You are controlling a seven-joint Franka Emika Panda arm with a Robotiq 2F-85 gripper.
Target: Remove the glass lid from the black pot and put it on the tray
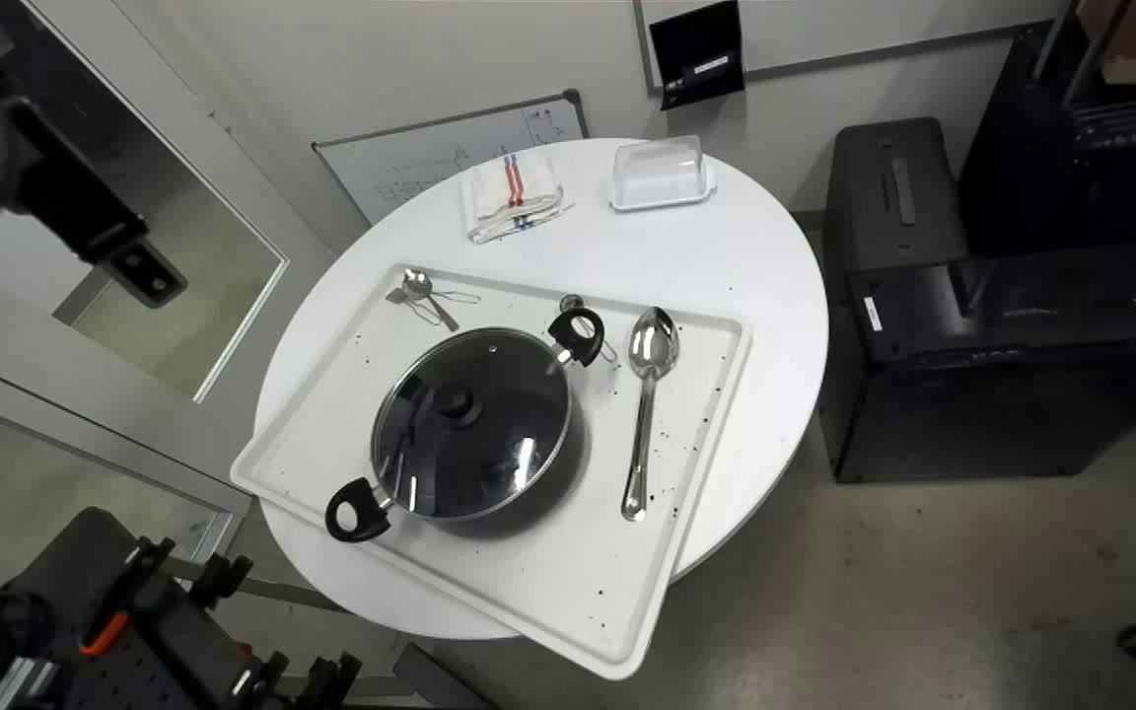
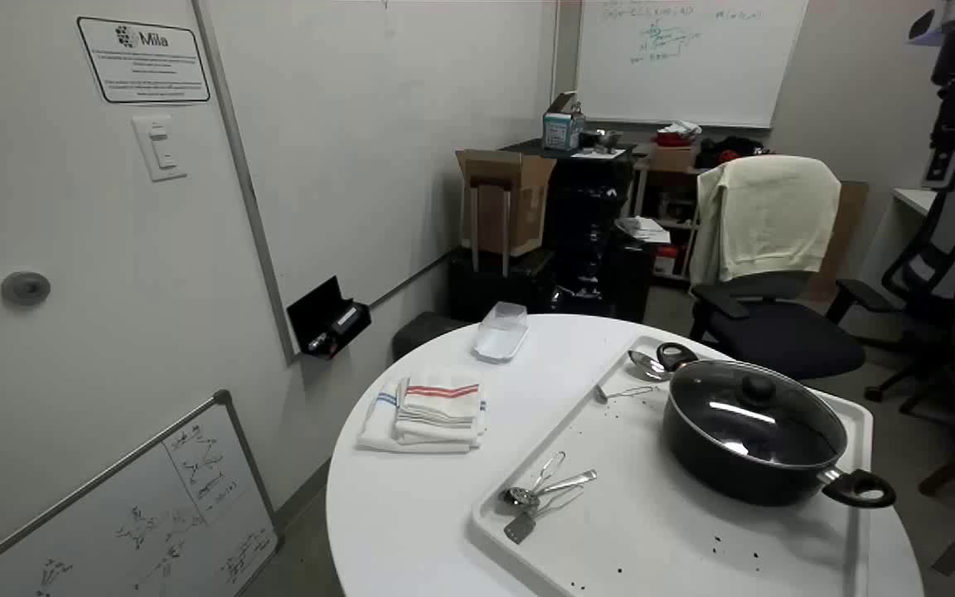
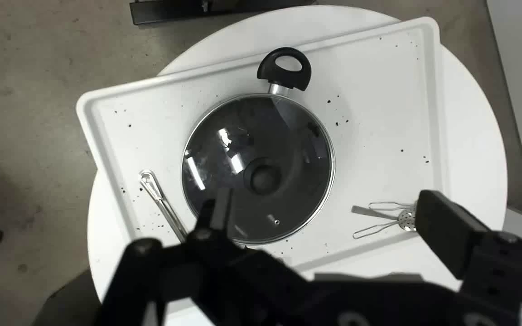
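The glass lid (image 1: 489, 444) rests flat on the black pot with its dark knob up; the lid also shows in an exterior view (image 2: 763, 419) and the wrist view (image 3: 288, 136). The black pot (image 2: 718, 473) stands on the white tray (image 1: 529, 582) with its two loop handles on opposite sides. The tray also shows in the wrist view (image 3: 379, 90). My gripper (image 3: 329, 217) is open and empty, above and apart from the lid, with the knob lying nearer its left finger in the wrist view. In both exterior views the gripper (image 1: 149, 271) is high at the picture's edge, away from the table.
A large metal spoon (image 1: 642, 434) lies on the tray beside the pot. Small utensils (image 2: 540, 497) lie at a tray corner, and another (image 2: 627, 391) lies near a pot handle. Folded towels (image 1: 519, 192) and a clear-lidded butter dish (image 1: 662, 177) sit on the round table. The tray overhangs the table edge.
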